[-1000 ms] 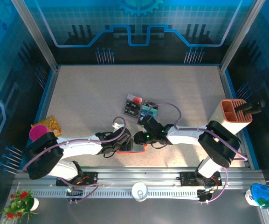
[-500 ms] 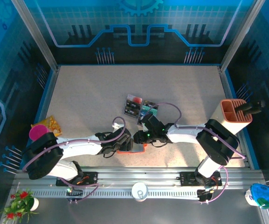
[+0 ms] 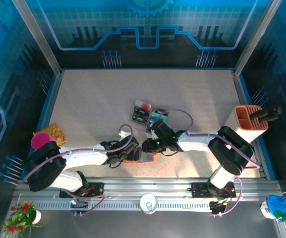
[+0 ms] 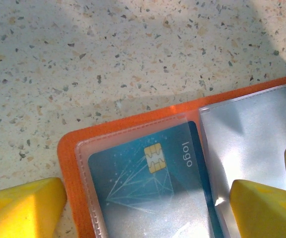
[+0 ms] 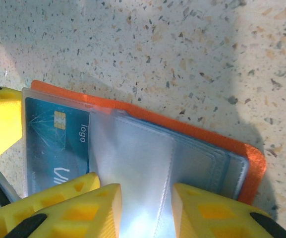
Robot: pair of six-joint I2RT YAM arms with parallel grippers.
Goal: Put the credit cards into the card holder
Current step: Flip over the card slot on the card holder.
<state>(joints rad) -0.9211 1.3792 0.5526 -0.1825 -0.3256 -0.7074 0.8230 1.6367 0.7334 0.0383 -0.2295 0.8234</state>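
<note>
Orange card holder (image 3: 133,159), lower centre in top view, is laid open, one blue card (image 4: 147,173) sleeved, other credit cards (image 3: 147,115) unloaded above; left gripper (image 4: 147,198) and right gripper (image 5: 146,201) jaws are spread.

- The worktop (image 3: 93,99) is flat and pale, with lots of small dark specks. It has a blue edge around it.
- The credit cards (image 3: 149,115) lie flat, close together, in the middle of the frame.
- The orange card holder (image 3: 134,159) lies open on the worktop, in the lower middle.
- A tall beige box (image 3: 247,126) with an orange top stands at the right edge.
- A pink and yellow thing (image 3: 43,138) sits at the left edge; I cannot tell what it is.
</note>
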